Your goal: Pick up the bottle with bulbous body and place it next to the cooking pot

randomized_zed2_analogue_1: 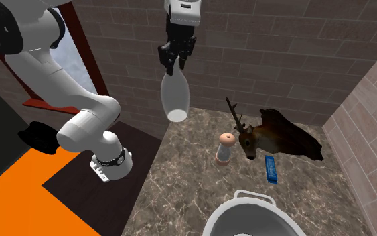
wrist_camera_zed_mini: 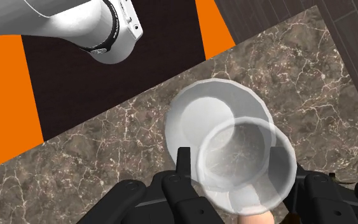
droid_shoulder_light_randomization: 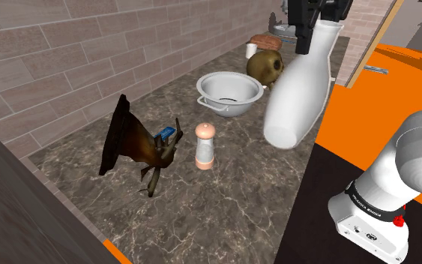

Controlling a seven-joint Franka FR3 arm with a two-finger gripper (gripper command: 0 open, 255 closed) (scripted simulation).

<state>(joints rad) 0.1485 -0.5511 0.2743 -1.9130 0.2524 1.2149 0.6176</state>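
Pincer is clamped on the neck of the white bulbous bottle, which hangs directly beneath it, raised well above the tabletop. Pickup is judged complete. Remaining steps: carry the bottle to the cooking pot, lower it beside the pot, and release.

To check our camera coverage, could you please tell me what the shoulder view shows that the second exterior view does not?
Shoulder view, not the second: a brown round object behind the grey pot. Second exterior view, not the shoulder: a dark red frame beyond the arm. Both: the hand clasping the white bottle in the air, the pot, the shaker and the deer head.
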